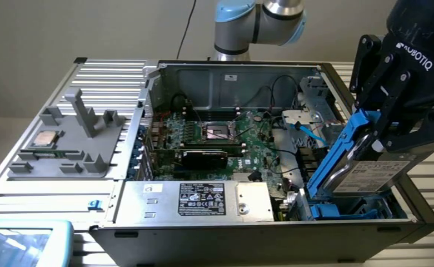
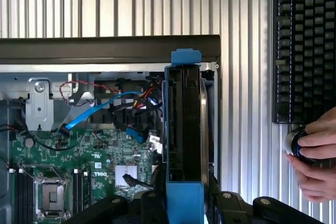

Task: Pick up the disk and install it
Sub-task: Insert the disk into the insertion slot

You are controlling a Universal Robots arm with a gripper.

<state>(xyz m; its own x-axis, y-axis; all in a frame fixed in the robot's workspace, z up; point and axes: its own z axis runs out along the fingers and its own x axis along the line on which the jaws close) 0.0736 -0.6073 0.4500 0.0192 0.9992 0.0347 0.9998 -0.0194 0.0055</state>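
The disk (image 1: 371, 171) is a grey drive with a white label in a bright blue carrier. It stands steeply tilted at the open computer case's (image 1: 232, 72) corner on the exterior view's right. My gripper (image 1: 383, 133) is shut on its upper part, the black fingers clamping the carrier's sides. The disk's lower end reaches down into the blue drive bay (image 1: 350, 211); I cannot tell whether it touches. In the wrist view the disk (image 2: 184, 119) shows edge-on between my gripper's (image 2: 185, 205) fingers, just inside the case wall.
The motherboard (image 1: 224, 139), with cables and a blue data cable (image 2: 100, 109), lies beside the bay. A silver power box (image 1: 194, 200) sits at the case front. A grey fixture (image 1: 68, 147) holds a small chip (image 1: 48, 138). A keyboard (image 2: 304, 45) and a person's hand (image 2: 315, 163) are outside the case.
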